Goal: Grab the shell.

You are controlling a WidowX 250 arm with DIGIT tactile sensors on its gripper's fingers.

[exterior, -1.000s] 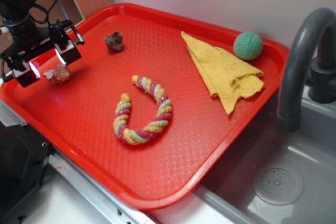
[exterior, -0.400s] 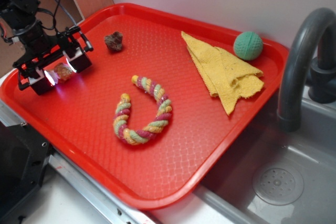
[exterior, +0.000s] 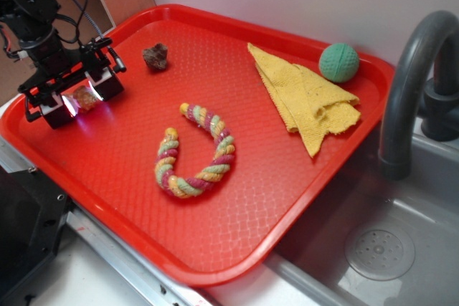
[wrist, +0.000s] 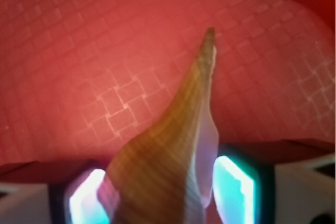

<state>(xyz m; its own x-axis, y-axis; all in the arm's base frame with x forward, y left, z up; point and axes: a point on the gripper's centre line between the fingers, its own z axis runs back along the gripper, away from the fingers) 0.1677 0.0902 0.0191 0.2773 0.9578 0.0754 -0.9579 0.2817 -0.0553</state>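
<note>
The tan-orange shell [exterior: 86,97] lies near the left edge of the red tray [exterior: 215,16], between the two fingers of my gripper [exterior: 82,102]. The wrist view is filled by the shell [wrist: 173,145], its pointed tip reaching away over the tray floor. It spans the whole gap of the gripper [wrist: 163,195], from the lit left pad [wrist: 86,200] to the right pad [wrist: 236,187]. Both pads sit against its sides, so the gripper is shut on it. The shell still looks low on the tray.
A dark brown rock-like lump [exterior: 155,56] sits just right of the gripper. A striped rope toy [exterior: 195,152] curls mid-tray. A yellow cloth [exterior: 305,98] and green ball [exterior: 338,61] lie at the far right. A grey faucet [exterior: 409,91] and sink [exterior: 401,249] stand beyond the tray.
The gripper came down and rightward over the shell, which now sits between the fingers instead of beside them. The fingers have drawn in against it.
</note>
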